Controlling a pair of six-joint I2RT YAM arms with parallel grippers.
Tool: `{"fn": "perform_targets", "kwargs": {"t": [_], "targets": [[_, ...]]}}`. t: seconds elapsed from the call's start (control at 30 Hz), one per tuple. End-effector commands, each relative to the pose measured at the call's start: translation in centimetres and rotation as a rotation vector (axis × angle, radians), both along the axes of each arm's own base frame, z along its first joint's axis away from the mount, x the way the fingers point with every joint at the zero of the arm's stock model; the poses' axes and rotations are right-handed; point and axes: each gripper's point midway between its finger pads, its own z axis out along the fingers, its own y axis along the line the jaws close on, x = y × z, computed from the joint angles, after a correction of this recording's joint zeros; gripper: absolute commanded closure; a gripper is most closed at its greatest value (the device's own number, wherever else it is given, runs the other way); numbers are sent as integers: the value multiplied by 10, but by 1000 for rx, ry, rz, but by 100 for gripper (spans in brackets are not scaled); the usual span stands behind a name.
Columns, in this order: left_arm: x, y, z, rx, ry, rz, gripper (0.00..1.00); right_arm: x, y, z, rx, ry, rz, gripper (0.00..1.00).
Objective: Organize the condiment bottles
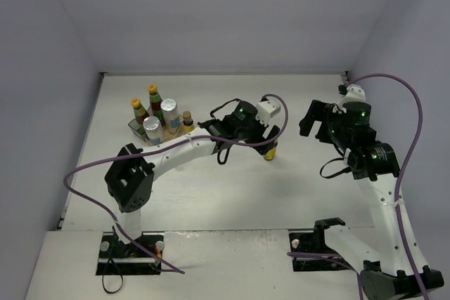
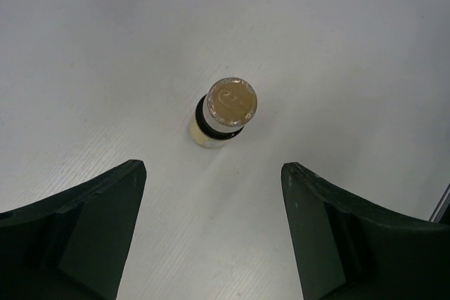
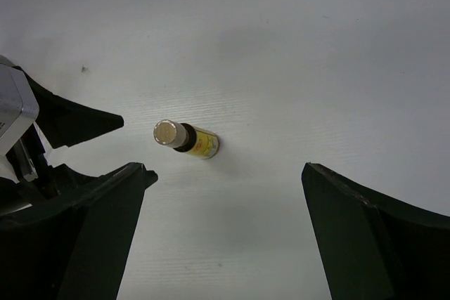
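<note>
The left gripper [image 2: 212, 167] hangs over a short yellow-labelled bottle [image 2: 223, 119], jaws spread wide with nothing between them. That bottle stands upright near the middle of the white table [image 1: 211, 194]. It has a round tan cap, a dark band at the neck and a pale yellow body. The right gripper [image 3: 226, 170] is also spread wide and empty, off to the bottle's right and apart from it. Farther back on the left, five others cluster on the clear rack [image 1: 133, 128]: two dark sauce bottles [image 1: 139, 109] with yellow-orange caps, two silver-lidded jars [image 1: 170, 112] and one short yellow-labelled one [image 1: 187, 121].
</note>
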Motion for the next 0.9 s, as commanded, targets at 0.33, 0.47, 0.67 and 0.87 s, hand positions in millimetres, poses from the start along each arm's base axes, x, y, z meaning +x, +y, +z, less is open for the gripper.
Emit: {"fn": "perform_targets", "kwargs": {"t": [0.33,0.47,0.67,0.87], "targets": [[30,-49,53,-184,-172,-14,22,-5,-9,20,9,-54,-53,2],[30,-54,43,-176,-163,-20,27,-6,-9,18,4,-51,-50,2],[34,-59,42,-187,-184,-11,51,-4,-8,16,4,-48,-38,2],[36,-39,51,-170,-217,54,93,-2,-5,13,11,-47,-30,2]]}}
